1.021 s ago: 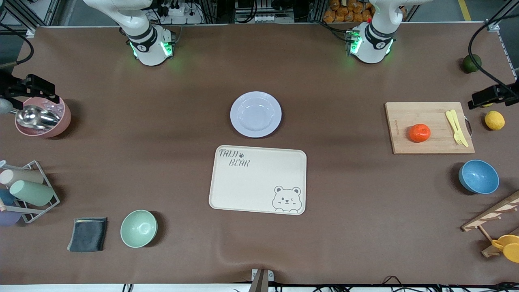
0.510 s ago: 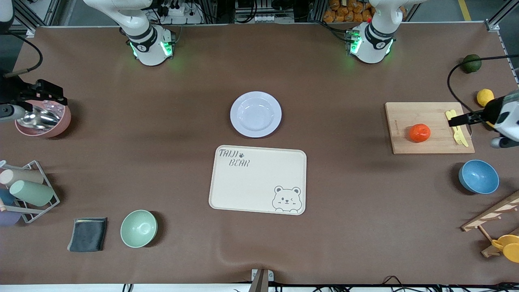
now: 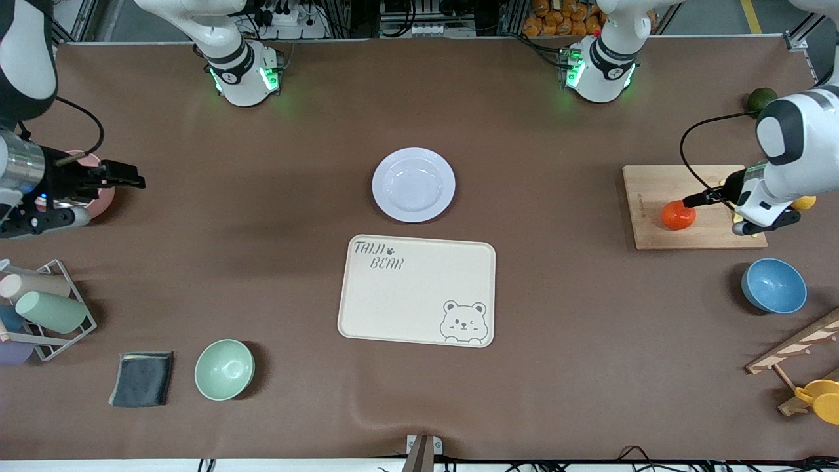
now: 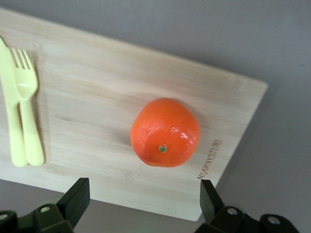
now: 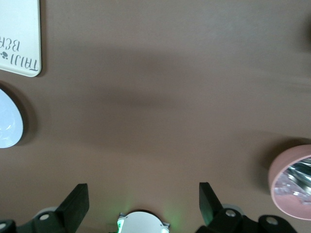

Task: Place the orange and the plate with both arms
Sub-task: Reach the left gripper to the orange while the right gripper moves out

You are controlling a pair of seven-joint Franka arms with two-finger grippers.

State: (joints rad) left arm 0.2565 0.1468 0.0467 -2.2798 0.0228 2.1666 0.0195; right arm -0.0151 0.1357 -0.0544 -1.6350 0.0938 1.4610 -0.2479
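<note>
The small glossy red-orange orange (image 3: 678, 216) sits on the pale wooden cutting board (image 3: 655, 183) at middle right of the front view. The left gripper (image 3: 689, 200) hangs over it, fingers apart, apparently not touching. The round lavender-white plate (image 3: 413, 184) lies centre frame above the cream bear tray (image 3: 417, 290). The right gripper (image 3: 128, 178), fingers spread, hovers beside the pink bowl (image 3: 98, 200) at middle left.

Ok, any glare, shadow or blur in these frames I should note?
Front view: even light, green glow by both arm bases, soft shadows beside the plate and tray. Left wrist view: a small highlight on the orange, the cutting board slightly soft. Right wrist view: a broad dark shadow band across the table, glare inside the pink bowl.
</note>
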